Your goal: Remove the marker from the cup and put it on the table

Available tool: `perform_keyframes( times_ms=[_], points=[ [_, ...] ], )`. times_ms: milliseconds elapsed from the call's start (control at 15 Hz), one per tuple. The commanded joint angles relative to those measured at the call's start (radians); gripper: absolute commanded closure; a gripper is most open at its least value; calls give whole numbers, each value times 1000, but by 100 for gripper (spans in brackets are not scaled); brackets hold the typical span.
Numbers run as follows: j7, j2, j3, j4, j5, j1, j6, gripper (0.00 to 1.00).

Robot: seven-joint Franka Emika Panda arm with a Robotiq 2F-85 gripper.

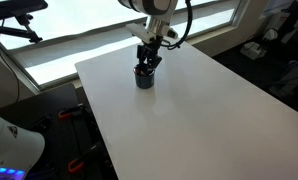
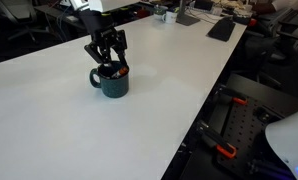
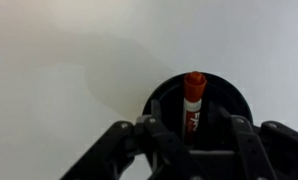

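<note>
The dark cup [image 1: 144, 80] stands on the white table [image 1: 189, 120], with its handle showing in an exterior view [image 2: 95, 77]. The reddish-brown marker [image 3: 194, 100] stands in the cup [image 3: 239, 100], its end pointing up out of the rim. My gripper [image 3: 194, 135] hangs straight over the cup in both exterior views [image 1: 146, 66] [image 2: 111, 66]. Its fingers reach down to the rim and are part open around the marker. The marker's lower part is hidden inside the cup.
Windows and a ledge run behind the table [image 1: 69, 50]. A keyboard [image 2: 221, 28] and other desk items lie on the table's far end. Red-handled clamps [image 2: 224, 152] lie on my black stand beyond the table's edge.
</note>
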Motion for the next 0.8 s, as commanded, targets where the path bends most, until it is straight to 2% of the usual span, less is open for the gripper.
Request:
perform_keyframes(
  times_ms=[0, 67, 133, 267, 400, 467, 533, 667, 733],
  points=[
    [33, -35, -3, -40, -16, 4, 13, 56],
    [33, -35, -3, -40, -16, 4, 12, 58],
    [34, -35, -3, -41, -17, 4, 12, 46],
    [33, -35, -4, -44, -18, 4, 13, 44],
    [32, -35, -5, -49, -20, 4, 13, 35],
    [31, -35, -5, -51, -21, 4, 13, 36],
    [33, -34, -6, -51, -21, 4, 12, 38],
    [32, -34, -6, -52, -22, 3, 12, 51],
    [30, -34, -6, -54, -21, 2, 12, 71]
  ],
)
